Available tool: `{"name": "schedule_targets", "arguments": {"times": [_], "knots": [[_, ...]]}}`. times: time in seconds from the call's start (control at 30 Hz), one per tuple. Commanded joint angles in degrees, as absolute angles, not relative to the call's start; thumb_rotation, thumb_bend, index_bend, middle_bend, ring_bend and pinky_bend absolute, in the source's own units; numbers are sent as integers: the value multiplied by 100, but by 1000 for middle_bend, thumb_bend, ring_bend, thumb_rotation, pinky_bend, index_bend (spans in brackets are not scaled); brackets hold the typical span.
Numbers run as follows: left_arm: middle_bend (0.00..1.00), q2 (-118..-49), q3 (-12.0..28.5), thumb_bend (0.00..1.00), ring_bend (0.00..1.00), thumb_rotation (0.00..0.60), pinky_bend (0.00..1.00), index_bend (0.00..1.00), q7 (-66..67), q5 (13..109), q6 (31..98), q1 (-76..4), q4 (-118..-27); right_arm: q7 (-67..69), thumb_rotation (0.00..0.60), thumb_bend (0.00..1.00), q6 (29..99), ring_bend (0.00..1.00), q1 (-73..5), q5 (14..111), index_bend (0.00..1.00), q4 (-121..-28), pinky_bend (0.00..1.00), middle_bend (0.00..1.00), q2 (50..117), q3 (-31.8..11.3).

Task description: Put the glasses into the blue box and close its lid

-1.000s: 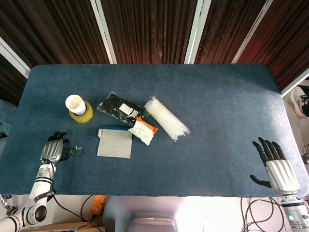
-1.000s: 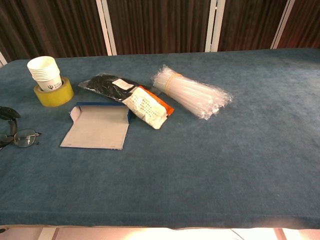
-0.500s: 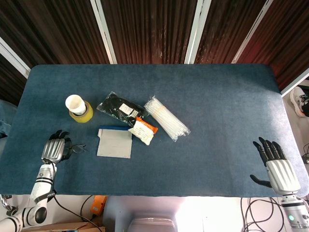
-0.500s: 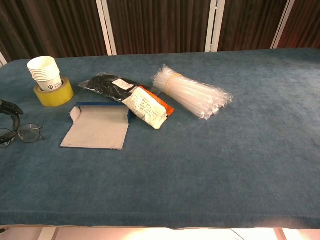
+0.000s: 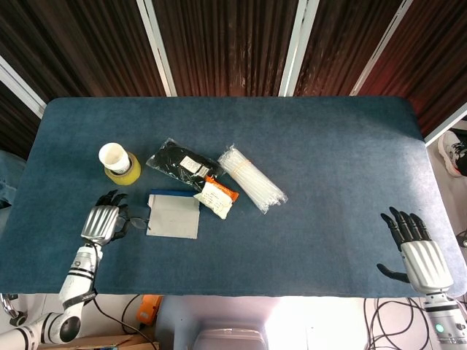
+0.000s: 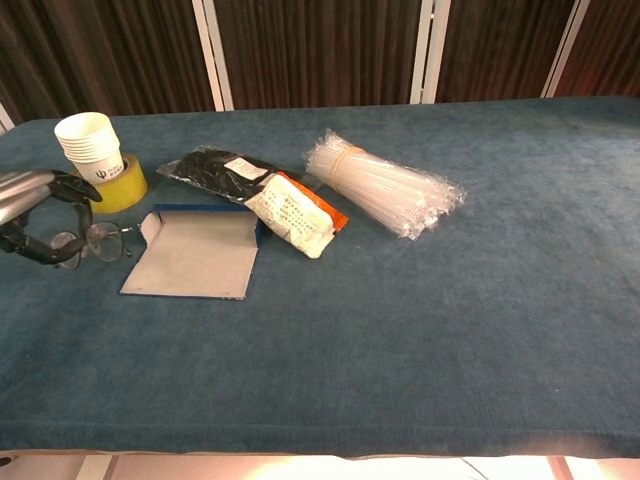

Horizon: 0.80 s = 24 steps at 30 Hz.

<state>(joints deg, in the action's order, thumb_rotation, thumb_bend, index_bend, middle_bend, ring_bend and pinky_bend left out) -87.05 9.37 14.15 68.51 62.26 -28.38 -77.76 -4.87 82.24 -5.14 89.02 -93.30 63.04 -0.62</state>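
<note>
Two views: left hand grips glasses; only head shows right hand, fingers spread.

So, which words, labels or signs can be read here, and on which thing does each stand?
Stack of white paper cups: a small dark logo, too small to read.
Black plastic bag: white label, print blurred.
White and orange packet: lines of print, too small to read.
No text can be quoted with certainty.

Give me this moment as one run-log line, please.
left hand: holds glasses beside blue box | right hand: open, idle
</note>
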Motion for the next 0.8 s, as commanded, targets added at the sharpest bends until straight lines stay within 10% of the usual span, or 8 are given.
{"name": "schedule_targets", "arguments": {"times": [0.03,0.8], "knots": [[208,-8948,1079,505,86,600,173,736,1698,6796,6283,-3026,-7942,-471,600,271,8209,0,-516,8884,0,-9324,0,0,6289,-64],[236,-10490,1439,505,109,600,162,731,2432,6536,6183,-3872,-6134,-94,600,271,8248,0,-471,8868,0,-9341,0,0,6080,-62]]}}
